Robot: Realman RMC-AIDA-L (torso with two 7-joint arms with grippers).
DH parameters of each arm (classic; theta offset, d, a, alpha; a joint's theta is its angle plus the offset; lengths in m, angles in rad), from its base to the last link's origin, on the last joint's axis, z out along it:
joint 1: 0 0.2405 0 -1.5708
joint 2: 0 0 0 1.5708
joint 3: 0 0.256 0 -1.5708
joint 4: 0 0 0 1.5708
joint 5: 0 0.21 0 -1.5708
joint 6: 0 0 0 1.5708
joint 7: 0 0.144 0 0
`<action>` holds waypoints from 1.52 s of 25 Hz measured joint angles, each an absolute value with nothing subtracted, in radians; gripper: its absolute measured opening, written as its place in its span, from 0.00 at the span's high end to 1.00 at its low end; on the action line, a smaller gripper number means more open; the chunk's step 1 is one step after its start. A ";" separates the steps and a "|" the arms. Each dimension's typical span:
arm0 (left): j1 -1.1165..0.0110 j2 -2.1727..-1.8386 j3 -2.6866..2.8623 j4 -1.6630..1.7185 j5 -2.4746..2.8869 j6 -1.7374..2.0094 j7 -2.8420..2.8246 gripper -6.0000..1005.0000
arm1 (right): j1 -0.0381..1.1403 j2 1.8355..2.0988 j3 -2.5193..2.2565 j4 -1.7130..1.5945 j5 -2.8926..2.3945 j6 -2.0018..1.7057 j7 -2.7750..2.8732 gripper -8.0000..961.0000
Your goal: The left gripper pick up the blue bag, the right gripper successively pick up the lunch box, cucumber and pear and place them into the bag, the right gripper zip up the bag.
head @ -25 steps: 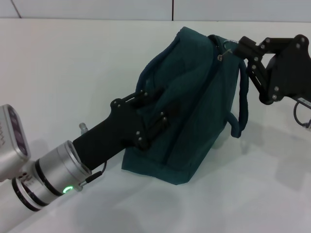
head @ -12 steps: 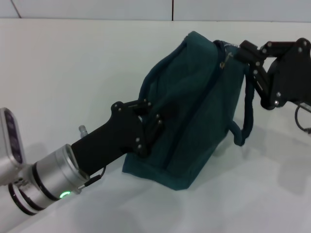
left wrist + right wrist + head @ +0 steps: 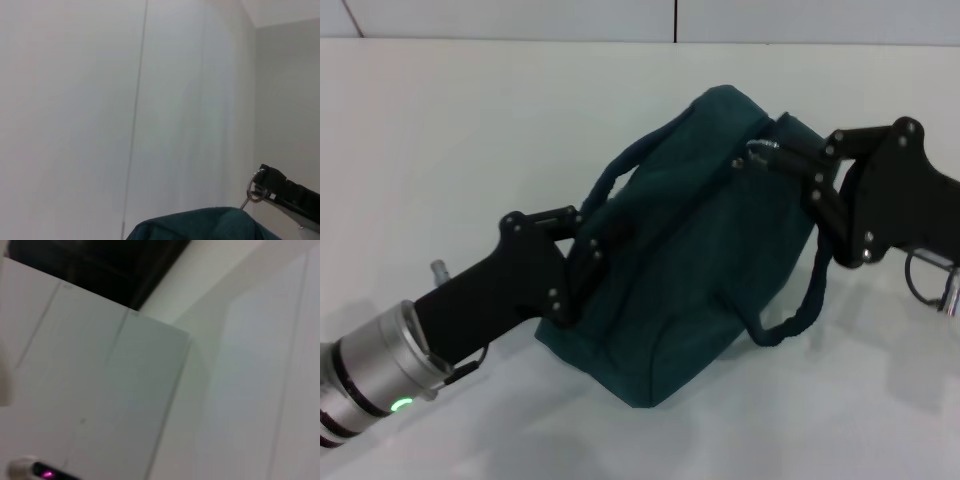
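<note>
Pinching soft teal fabric blue bag (image 3: pixel 690 250) with my left gripper (image 3: pixel 588 245); right gripper (image 3: pixel 782 158) clamps its metal ring pull (image 3: pixel 756 150).

Blue bag (image 3: pixel 700 250) showing plain dark teal. My left gripper (image 3: pixel 582 240) showing black, silver cylinder, green light. My right gripper (image 3: pixel 775 155) showing black. Table (image 3: pixel 470 130) showing white.
</note>
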State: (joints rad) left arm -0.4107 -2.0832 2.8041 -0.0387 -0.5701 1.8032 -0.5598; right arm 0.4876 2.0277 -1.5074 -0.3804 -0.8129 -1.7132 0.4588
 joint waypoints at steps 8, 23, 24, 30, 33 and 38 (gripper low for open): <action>-0.401 -2.086 2.804 -0.067 -0.612 1.779 -0.578 0.89 | 0.485 2.027 -1.513 -0.321 -0.674 -1.654 0.501 0.98; -0.409 -2.082 2.802 -0.078 -0.700 1.751 -0.636 0.90 | 0.458 2.016 -1.485 -0.287 -0.580 -1.572 0.529 0.98; -0.412 -2.083 2.802 -0.081 -0.703 1.748 -0.641 0.90 | 0.457 2.016 -1.481 -0.285 -0.580 -1.567 0.529 0.98; -0.429 -2.083 2.811 -0.082 -0.698 1.746 -0.645 0.96 | 0.464 2.018 -1.487 -0.285 -0.586 -1.560 0.530 0.98; -0.431 -2.086 2.811 -0.072 -0.699 1.747 -0.628 0.99 | 0.468 2.019 -1.491 -0.285 -0.588 -1.560 0.531 0.98; -0.386 -2.092 2.805 0.019 -0.760 1.747 -0.494 0.97 | 0.468 2.021 -1.491 -0.289 -0.589 -1.563 0.531 0.98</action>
